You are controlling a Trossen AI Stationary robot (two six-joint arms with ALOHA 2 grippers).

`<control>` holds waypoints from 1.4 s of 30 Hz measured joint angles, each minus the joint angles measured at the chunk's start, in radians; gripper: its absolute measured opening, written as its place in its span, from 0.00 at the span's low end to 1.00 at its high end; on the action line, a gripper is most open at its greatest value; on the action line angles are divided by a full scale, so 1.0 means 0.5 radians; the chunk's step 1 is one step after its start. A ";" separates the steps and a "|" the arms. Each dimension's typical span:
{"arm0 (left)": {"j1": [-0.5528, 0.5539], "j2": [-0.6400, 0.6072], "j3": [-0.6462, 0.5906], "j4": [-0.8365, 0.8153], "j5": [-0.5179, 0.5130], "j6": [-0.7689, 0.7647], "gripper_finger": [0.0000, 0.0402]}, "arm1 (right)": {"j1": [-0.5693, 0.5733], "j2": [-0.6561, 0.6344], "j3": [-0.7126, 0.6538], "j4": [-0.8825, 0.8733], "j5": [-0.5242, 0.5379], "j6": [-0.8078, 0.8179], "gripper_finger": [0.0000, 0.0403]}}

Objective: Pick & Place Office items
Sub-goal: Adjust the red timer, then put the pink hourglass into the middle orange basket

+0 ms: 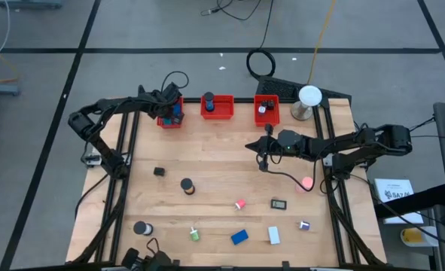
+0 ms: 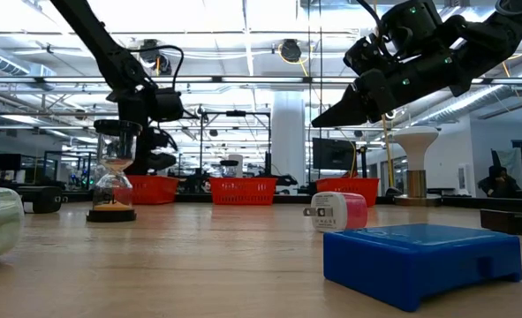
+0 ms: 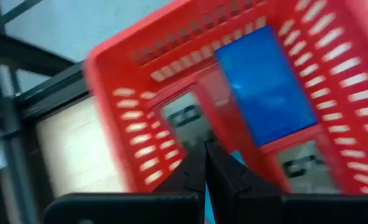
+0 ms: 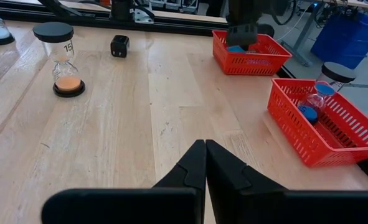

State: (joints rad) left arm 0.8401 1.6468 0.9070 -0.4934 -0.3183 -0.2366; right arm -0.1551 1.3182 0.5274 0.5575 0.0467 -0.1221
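My left gripper (image 3: 205,146) is shut and points steeply down into the left red bin (image 1: 169,119), just above the bin's floor. A blue block (image 3: 264,81) lies in that bin beyond the fingertips. From the right wrist view the same gripper (image 4: 241,34) stands over that bin (image 4: 252,53). My right gripper (image 1: 261,154) is shut and hovers almost level over the table's middle right with nothing in it. Loose office items lie on the wood: a black cube (image 1: 159,172), an hourglass (image 1: 186,185), a pink bit (image 1: 240,203) and a blue block (image 1: 239,237). My left gripper's shut fingers (image 3: 190,171) reach down into the left bin from above. A light blue strip (image 3: 236,157) shows right behind them. I cannot tell whether the fingers touch it or the bin.
The middle red bin (image 1: 217,107) holds a blue-sand hourglass (image 4: 320,93), and a third red bin (image 1: 266,110) stands right of it. A white dome lamp (image 1: 309,96) sits at the far right corner. Near the front edge lie a black-capped hourglass (image 1: 141,228), a green bit (image 1: 194,235) and a white block (image 1: 273,235).
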 joint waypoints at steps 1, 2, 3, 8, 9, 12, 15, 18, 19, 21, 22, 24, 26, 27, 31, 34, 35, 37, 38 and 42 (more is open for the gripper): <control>-0.012 0.004 0.000 0.001 0.007 0.019 0.02 | 0.000 0.000 0.000 0.000 0.000 -0.001 0.00; -0.025 0.005 0.000 0.001 0.013 0.040 0.02 | 0.000 0.000 0.000 0.000 0.000 -0.001 0.00; -0.038 0.004 0.000 -0.001 0.015 0.061 0.02 | 0.000 0.001 0.000 0.000 0.000 -0.003 0.00; -0.060 0.004 0.000 -0.005 0.040 0.104 0.01 | 0.000 0.000 0.000 0.000 0.000 -0.004 0.00; -0.058 0.004 0.000 -0.004 0.062 0.113 0.01 | 0.000 0.001 0.000 -0.001 0.000 -0.005 0.00; -0.059 0.004 0.000 -0.005 0.063 0.136 0.03 | 0.000 0.001 0.000 -0.001 0.000 -0.005 0.00; -0.037 -0.006 0.000 -0.008 0.030 0.138 0.03 | 0.000 0.000 0.000 -0.001 0.000 -0.005 0.00; -0.006 -0.006 0.000 0.018 0.022 0.139 0.02 | 0.000 0.000 0.000 -0.001 0.000 -0.005 0.00; 0.001 0.001 0.000 0.043 0.026 0.142 0.01 | 0.000 0.000 0.000 -0.001 0.000 -0.005 0.00; 0.008 0.023 0.000 0.093 0.070 0.158 0.01 | 0.000 0.000 0.000 -0.001 0.000 -0.005 0.00; 0.009 0.042 0.000 0.114 0.085 0.159 0.01 | 0.000 0.001 0.000 -0.001 0.000 -0.005 0.00; 0.008 0.075 0.000 0.154 0.101 0.173 0.02 | 0.000 0.000 0.000 -0.001 0.000 -0.005 0.00; 0.009 0.093 0.000 0.168 0.094 0.188 0.03 | 0.000 0.000 0.000 -0.001 0.000 -0.005 0.00; 0.008 0.096 0.000 0.167 0.077 0.189 0.03 | 0.000 0.000 0.000 -0.001 0.000 -0.005 0.00; 0.009 0.058 -0.005 0.145 -0.012 0.185 0.01 | 0.000 0.000 0.000 -0.001 0.000 -0.005 0.00; -0.002 -0.070 -0.002 0.159 -0.048 0.171 0.01 | 0.000 0.000 0.000 -0.001 0.001 -0.005 0.00; -0.013 -0.120 -0.002 0.155 -0.048 0.172 0.01 | 0.000 0.000 0.000 -0.001 0.001 -0.005 0.00; -0.054 -0.239 -0.003 0.133 -0.048 0.168 0.02 | 0.000 0.000 0.000 -0.001 0.002 -0.005 0.00; -0.084 -0.303 -0.006 0.147 -0.047 0.174 0.02 | 0.000 0.000 0.000 -0.001 0.003 -0.005 0.00; -0.247 -0.594 -0.148 0.327 0.073 0.311 0.02 | 0.000 0.000 0.000 -0.001 0.005 -0.005 0.00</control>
State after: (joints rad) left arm 0.7165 1.3498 0.8329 -0.3301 -0.2820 -0.0812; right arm -0.1553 1.3184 0.5274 0.5571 0.0492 -0.1246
